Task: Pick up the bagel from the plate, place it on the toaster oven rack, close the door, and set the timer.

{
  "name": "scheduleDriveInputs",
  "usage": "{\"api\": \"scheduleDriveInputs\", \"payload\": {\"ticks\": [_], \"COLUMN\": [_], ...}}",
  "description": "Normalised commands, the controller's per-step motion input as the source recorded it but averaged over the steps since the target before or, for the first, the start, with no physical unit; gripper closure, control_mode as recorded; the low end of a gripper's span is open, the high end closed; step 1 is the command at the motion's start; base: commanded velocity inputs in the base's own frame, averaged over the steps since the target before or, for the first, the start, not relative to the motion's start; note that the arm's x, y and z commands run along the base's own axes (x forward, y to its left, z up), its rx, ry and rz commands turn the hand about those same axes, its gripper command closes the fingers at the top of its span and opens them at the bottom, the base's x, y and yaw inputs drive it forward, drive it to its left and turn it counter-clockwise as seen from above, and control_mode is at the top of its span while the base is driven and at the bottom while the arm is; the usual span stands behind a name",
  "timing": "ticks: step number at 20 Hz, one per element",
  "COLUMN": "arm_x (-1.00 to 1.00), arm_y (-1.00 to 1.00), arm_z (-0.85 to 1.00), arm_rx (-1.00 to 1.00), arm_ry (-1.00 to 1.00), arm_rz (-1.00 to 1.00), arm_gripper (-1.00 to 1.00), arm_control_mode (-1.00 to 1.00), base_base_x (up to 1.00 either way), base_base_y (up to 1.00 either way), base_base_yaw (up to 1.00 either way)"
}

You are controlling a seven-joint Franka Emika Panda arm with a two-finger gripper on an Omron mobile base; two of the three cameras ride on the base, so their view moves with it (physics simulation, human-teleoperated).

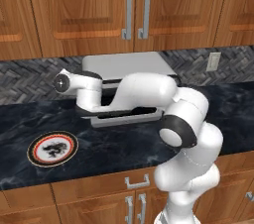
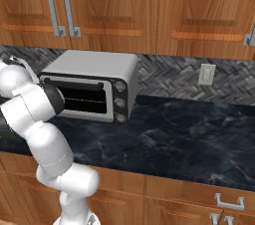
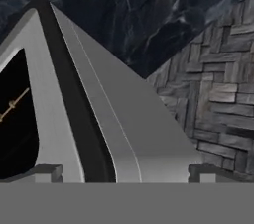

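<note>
Counter [image 1: 124,143] — nothing between fingers [image 3: 49,171]

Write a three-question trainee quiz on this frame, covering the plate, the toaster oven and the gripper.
1. True or false: the bagel lies on the plate.
2. How many knobs line the right side of the toaster oven front? A one, B three, C five.
3. Is the gripper open or shut?
Key: 1 false; 2 B; 3 open.
</note>
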Motion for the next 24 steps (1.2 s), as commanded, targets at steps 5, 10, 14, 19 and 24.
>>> {"api": "scheduleDriveInputs", "payload": {"ticks": [5, 10, 14, 19, 24], "arm_x": [-0.73, -0.98, -0.61, -0.39, -0.16], "arm_y": [0.00, -0.28, -0.89, -1.00, -1.00], "arm_z": [0.53, 0.39, -0.10, -0.42, -0.39], "arm_rx": [-0.06, 0.00, 0.02, 0.29, 0.50], "arm_ry": [-0.04, 0.00, 0.14, 0.18, 0.07], "arm_rz": [0.19, 0.15, 0.00, -0.30, -0.48], "arm_gripper": [-1.00, -1.00, -1.00, -1.00, -1.00], "arm_control_mode": [-1.00, -1.00, -1.00, -1.00, -1.00], "base_base_x": [0.00, 0.00, 0.00, 0.00, 0.00], "base_base_y": [0.00, 0.00, 0.00, 0.00, 0.00], "base_base_yaw": [0.00, 0.00, 0.00, 0.00, 0.00]}}
